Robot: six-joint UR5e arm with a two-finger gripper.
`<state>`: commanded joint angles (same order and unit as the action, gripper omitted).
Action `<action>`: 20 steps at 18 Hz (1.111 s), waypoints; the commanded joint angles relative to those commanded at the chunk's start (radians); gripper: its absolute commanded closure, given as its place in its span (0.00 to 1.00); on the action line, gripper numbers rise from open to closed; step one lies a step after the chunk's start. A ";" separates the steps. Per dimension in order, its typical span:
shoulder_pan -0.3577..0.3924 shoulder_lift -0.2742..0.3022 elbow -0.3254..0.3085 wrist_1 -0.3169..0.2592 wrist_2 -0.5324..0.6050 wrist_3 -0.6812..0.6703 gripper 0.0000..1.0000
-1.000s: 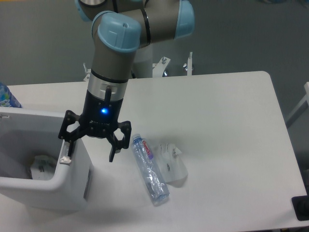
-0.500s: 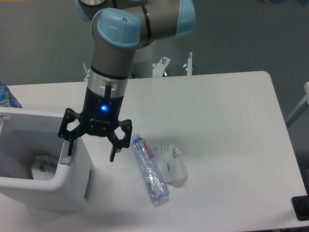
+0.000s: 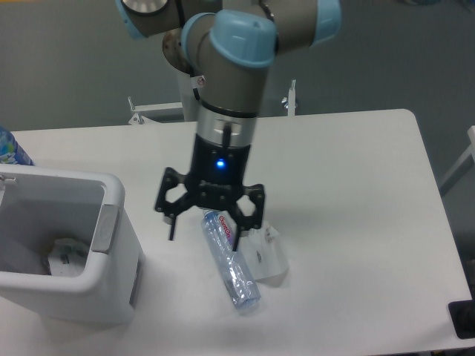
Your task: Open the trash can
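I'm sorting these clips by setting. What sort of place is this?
Probably a robotics lab or test cell: a robot arm with an open tool over a plain white table, a staged trash can and a plastic bottle, grey floor behind.

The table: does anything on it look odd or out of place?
A clear bottle lies on its side beside a crumpled plastic wrapper, like litter outside the trash can, which stands open with rubbish inside.

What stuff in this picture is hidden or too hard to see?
- Big boxy white plastic trash can: the left picture edge cuts it off; no lid is in view.
- The crumpled thing inside it: too small to name.
- Clear plastic bottle: the robot's black hand covers its top end.
- Blue thing at the left edge: mostly cut off.
- Small clear plastic packet: its print is too blurry to read.
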<state>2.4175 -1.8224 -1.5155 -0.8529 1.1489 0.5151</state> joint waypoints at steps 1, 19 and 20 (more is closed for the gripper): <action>0.003 -0.008 0.000 -0.002 0.005 0.028 0.00; 0.149 -0.112 -0.025 -0.190 0.399 0.651 0.00; 0.146 -0.114 -0.028 -0.190 0.406 0.652 0.00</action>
<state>2.5633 -1.9359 -1.5432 -1.0431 1.5554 1.1673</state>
